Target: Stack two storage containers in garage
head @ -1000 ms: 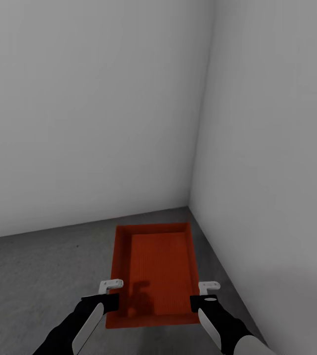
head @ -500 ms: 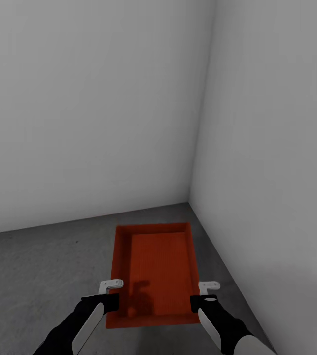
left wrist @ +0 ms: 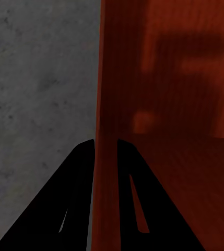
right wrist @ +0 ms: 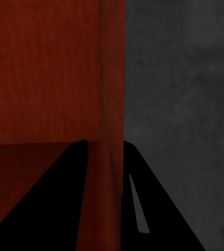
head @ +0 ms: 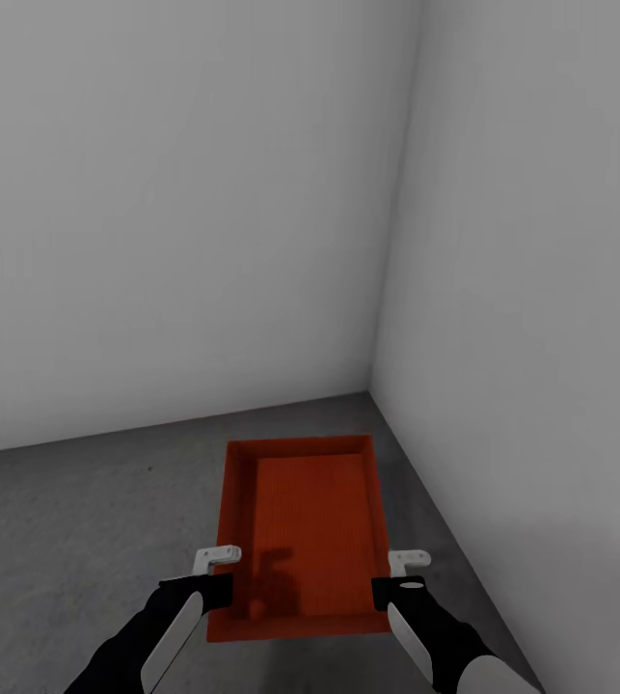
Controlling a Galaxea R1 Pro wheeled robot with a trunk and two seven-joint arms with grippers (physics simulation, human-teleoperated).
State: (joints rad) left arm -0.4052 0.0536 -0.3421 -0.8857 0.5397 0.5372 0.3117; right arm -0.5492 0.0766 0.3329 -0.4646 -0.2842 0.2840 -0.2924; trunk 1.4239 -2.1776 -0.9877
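Container [head: 300,525], orange-red and empty; left fingers [left wrist: 80,172] and right fingers [right wrist: 138,178] clamp its side walls.

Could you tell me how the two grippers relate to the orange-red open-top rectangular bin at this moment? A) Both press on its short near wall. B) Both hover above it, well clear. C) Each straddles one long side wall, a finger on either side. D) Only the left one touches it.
C: each wrist view shows a wall of the orange-red open-top rectangular bin between the fingers of the left gripper and the right gripper.
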